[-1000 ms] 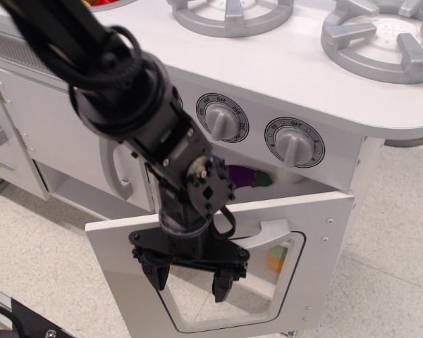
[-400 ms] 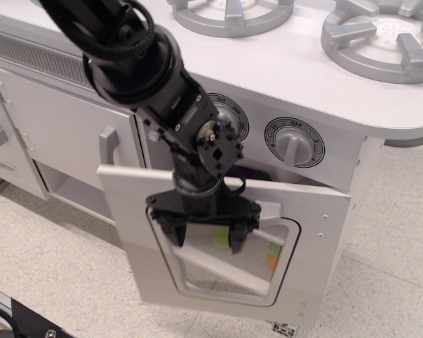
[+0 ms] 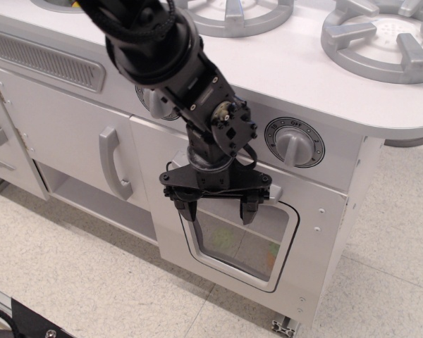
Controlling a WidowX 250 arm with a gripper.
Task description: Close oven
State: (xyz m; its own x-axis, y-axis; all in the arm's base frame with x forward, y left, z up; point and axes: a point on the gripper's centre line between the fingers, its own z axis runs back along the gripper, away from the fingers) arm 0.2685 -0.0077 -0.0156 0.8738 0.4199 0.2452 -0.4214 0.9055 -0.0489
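Note:
The white oven [image 3: 317,246] sits below the stovetop. Its door stands upright, flush or nearly flush with the cabinet front, and its rounded clear window [image 3: 236,243] shows coloured items inside. My black gripper [image 3: 217,209] is open, its fingers [image 3: 187,210] spread wide against the top of the door, over the grey horizontal handle [image 3: 275,191], which is mostly hidden behind it. Nothing is held between the fingers.
Two grey dials, one [image 3: 294,143] clear of my arm, sit above the oven door. A plain cabinet door with a vertical grey handle [image 3: 111,162] is to the left, over an open shelf [image 3: 92,197]. Grey burners [image 3: 381,39] top the counter. Tiled floor lies below.
The oven door has swung sideways from partly open to shut against the oven front. My open gripper moved inward with it, staying on the door's upper part.

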